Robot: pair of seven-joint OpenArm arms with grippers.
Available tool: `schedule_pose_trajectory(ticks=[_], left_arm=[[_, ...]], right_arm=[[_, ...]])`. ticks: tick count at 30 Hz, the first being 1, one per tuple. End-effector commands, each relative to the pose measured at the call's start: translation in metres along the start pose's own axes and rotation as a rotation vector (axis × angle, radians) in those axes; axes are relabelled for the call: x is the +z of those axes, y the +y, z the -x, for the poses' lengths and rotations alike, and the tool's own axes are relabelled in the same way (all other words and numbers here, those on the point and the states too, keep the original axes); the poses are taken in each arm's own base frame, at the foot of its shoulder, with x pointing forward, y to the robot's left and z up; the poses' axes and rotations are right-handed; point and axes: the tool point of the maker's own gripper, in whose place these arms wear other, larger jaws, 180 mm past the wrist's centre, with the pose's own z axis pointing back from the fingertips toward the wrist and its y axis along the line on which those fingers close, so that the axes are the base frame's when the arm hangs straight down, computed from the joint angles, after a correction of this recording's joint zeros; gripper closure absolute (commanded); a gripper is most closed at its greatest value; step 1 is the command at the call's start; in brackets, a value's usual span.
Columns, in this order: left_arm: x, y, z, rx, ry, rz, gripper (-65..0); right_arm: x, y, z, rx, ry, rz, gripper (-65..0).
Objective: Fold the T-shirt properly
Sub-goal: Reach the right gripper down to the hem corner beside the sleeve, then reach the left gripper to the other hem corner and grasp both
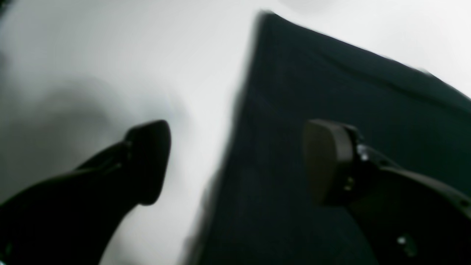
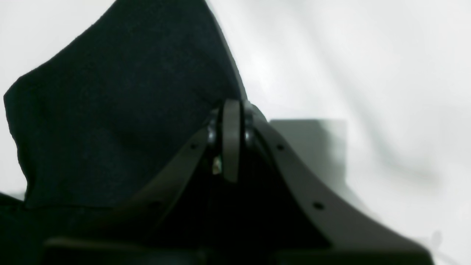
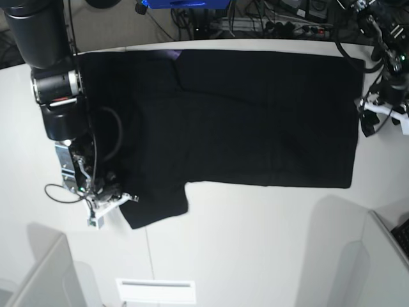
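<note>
The black T-shirt [image 3: 255, 115] lies spread flat on the white table [image 3: 255, 243], plain side up, collar end at the left and hem at the right. My right gripper [image 3: 120, 199] is at the near sleeve's edge; in the right wrist view its fingers [image 2: 231, 140] are pressed together at the edge of the black sleeve [image 2: 117, 110]. My left gripper [image 3: 367, 121] hovers at the hem on the right. In the left wrist view it is open [image 1: 239, 162], straddling the shirt's edge [image 1: 331, 92], with one finger over the table and one over the cloth.
Grey divider panels stand at the front left [image 3: 38, 275] and the front right [image 3: 383, 256]. A white slotted plate [image 3: 155, 291] lies at the front edge. Cables and gear [image 3: 287, 19] crowd the space behind the table.
</note>
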Motion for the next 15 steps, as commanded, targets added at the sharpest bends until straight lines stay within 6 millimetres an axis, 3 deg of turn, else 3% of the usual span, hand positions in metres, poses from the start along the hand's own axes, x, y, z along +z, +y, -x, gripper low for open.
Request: schedule_pose_trajectory(ticks=[1,9,15], left_arm=[[-0.009,-0.001,-0.02,-0.037,-0.035,-0.002,-54.6],[-0.093,-0.013,-0.048,-0.072,0.063,0.001,-54.8],[-0.132,-0.028,-0.06,-0.022,0.129,0.048,-54.8]], right_arm=[[0.002,-0.001,-0.005,0.002,0.013,0.006,0.0],[0.002,0.0,-0.005,0.002,0.013,0.005,0.0],[0.002,0.0,-0.007,0.003,0.01,0.004,0.0]])
